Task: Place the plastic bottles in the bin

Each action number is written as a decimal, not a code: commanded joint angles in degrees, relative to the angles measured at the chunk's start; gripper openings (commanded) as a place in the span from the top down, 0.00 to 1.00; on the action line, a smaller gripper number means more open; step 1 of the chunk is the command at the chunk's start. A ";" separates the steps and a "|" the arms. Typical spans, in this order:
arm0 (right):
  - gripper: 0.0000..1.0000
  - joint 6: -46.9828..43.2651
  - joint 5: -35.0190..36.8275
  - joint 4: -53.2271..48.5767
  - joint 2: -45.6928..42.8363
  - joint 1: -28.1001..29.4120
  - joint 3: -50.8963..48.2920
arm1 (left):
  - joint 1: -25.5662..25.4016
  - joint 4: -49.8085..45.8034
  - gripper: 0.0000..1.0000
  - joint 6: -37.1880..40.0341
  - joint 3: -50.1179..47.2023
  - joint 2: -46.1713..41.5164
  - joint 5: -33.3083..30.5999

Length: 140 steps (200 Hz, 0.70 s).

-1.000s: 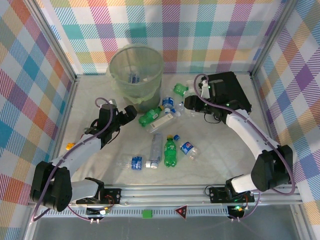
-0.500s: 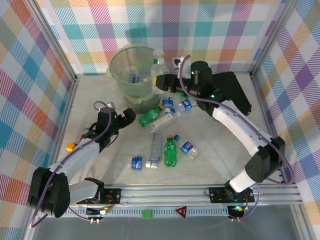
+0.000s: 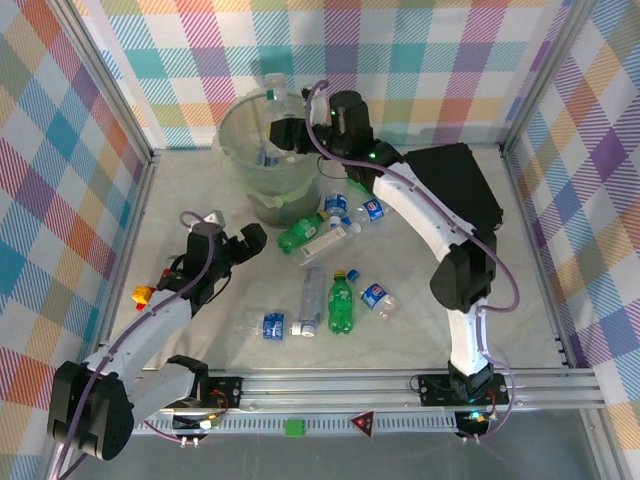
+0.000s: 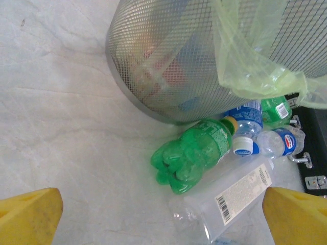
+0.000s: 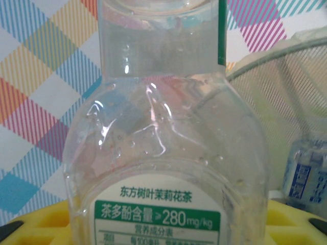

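Observation:
My right gripper [image 3: 287, 130] is shut on a clear plastic bottle [image 3: 275, 98] with a green-and-white label [image 5: 163, 214], holding it upright over the rim of the bin [image 3: 262, 188]. In the right wrist view the bin's mesh rim [image 5: 286, 51] is just behind the bottle [image 5: 163, 143], with another bottle [image 5: 306, 176] inside. My left gripper [image 3: 247, 238] stands open low over the table, left of a green bottle [image 3: 300, 236] [image 4: 196, 155] and a clear barcode-labelled bottle [image 4: 230, 199]. Nothing lies between its yellow fingertips [image 4: 28, 217].
Several more bottles lie on the table: a green one [image 3: 342, 300], a clear one [image 3: 312, 293], blue-labelled ones [image 3: 376, 296] [image 3: 272, 325], and a cluster by the bin's foot [image 3: 340, 205]. A black case [image 3: 465, 195] sits back right. Checked walls enclose the table.
My right arm has swung left from beside the black case, lifting the clear bottle up over the bin. My left arm has drawn back slightly toward me, still open.

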 commanded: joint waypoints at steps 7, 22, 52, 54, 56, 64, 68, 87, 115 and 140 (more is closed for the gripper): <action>0.48 -3.96 3.60 -8.79 6.48 0.48 10.79 | 0.56 -3.48 0.00 2.01 -0.95 -3.38 0.32; 0.46 -4.88 4.52 -11.04 10.04 0.59 15.20 | 0.56 -4.46 0.00 2.14 -1.16 -4.74 0.23; 0.35 -5.90 5.61 -14.07 13.86 0.61 20.51 | 0.56 -6.63 0.00 1.84 -1.21 -6.34 0.75; 0.33 -5.96 5.61 -14.08 13.96 0.58 20.65 | 0.56 -6.82 0.00 1.83 -1.14 -6.36 0.75; 0.32 -5.98 5.61 -14.21 14.00 0.60 20.71 | 0.56 -6.99 0.00 1.83 -1.09 -6.43 0.75; 0.27 -6.19 5.48 -14.03 14.13 0.58 20.85 | 0.56 -7.62 0.00 1.66 -0.93 -6.59 0.92; 0.25 -6.28 5.44 -13.87 14.13 0.59 20.84 | 0.60 -7.77 0.00 1.65 -0.91 -6.77 0.99; 0.14 -7.06 5.52 -13.98 13.93 0.61 22.04 | 0.59 -8.05 0.00 1.30 -1.16 -7.51 1.54; 0.03 -9.26 6.09 -15.15 11.84 0.63 23.68 | 0.56 -8.81 0.00 0.36 -1.04 -8.35 2.12; 0.01 -11.67 6.23 -17.11 8.26 0.65 23.25 | 0.51 -10.25 0.00 -0.37 0.24 -8.62 3.85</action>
